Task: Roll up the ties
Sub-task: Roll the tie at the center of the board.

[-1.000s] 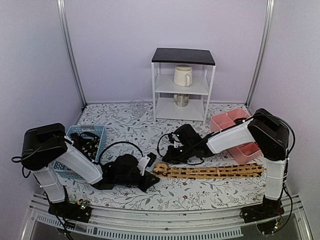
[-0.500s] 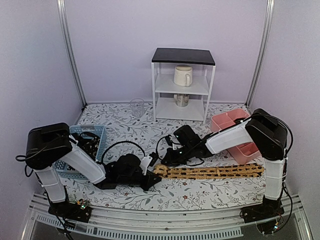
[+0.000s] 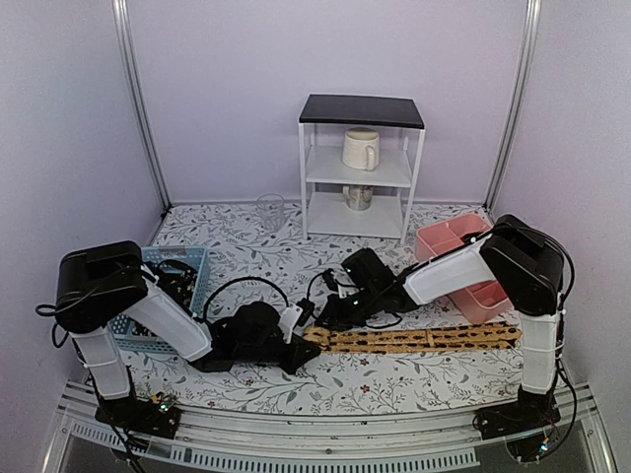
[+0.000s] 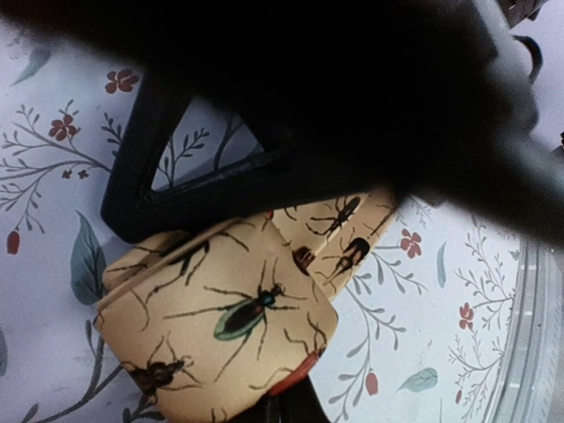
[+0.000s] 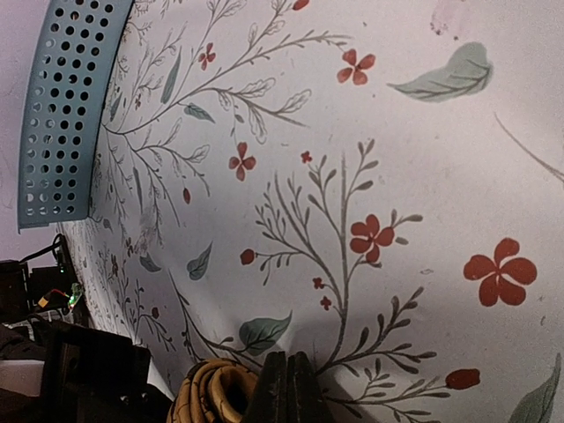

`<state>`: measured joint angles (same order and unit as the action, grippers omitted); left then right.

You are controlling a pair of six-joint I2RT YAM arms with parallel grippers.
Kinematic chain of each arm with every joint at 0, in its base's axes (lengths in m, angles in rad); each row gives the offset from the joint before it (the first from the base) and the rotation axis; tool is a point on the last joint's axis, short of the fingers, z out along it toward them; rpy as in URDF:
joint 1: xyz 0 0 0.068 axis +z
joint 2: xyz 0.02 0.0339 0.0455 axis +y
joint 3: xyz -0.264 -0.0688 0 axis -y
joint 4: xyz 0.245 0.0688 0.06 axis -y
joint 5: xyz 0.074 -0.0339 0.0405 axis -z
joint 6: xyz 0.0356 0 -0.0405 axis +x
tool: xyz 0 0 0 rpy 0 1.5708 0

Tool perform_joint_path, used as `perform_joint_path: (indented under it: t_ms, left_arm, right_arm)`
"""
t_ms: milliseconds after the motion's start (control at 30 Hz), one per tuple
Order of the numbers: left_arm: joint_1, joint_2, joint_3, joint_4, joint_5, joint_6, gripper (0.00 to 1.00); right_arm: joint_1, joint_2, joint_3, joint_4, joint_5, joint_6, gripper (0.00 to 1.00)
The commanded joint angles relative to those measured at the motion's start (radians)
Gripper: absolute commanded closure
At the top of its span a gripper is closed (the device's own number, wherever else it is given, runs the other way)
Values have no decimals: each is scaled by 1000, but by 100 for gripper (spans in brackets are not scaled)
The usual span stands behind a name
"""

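Tan-orange tie [image 3: 414,340]: lies flat in the front half of the desk, running from the middle toward the front-right corner. Its left end is folded over into a small coil.
Left gripper [image 3: 299,333]: low at the coiled end, with its fingers shut at the fold. I cannot tell whether the fingers pinch it.
Right gripper [image 3: 321,315]: just behind the same end. Its fingertips [image 5: 275,388] are drawn narrow, almost touching, with the coil just beside them.
Tie print: beetles and long-legged insects on cream-tan cloth, seen in the left wrist view.
Black speckled ties [image 3: 174,283]: heaped in the blue mesh basket [image 3: 148,258] near the left edge.
Pink divided tray [image 3: 439,239]: near the right edge, beyond the tie.
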<state>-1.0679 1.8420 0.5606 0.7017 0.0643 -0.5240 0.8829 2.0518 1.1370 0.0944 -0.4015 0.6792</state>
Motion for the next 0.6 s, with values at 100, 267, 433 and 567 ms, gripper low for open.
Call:
perform_joint_path:
  t_ms: [100,267,433,567]
  left_arm:
    - [11,15,8,22,-9,4,100]
    - [12,5,5,21,-7,0,100]
    - [11,-32,-32,22,15,-29,100]
    - [11,-92,-73,15,34,-65,100]
  right_arm:
    - [12,22,-15,-4,10,45,100]
    - [8,-10,-25,-16,82,81,99]
    - [-48,-77,-31,-37,132,83,91]
    - [-60,-145,-26,-67,140,61,85]
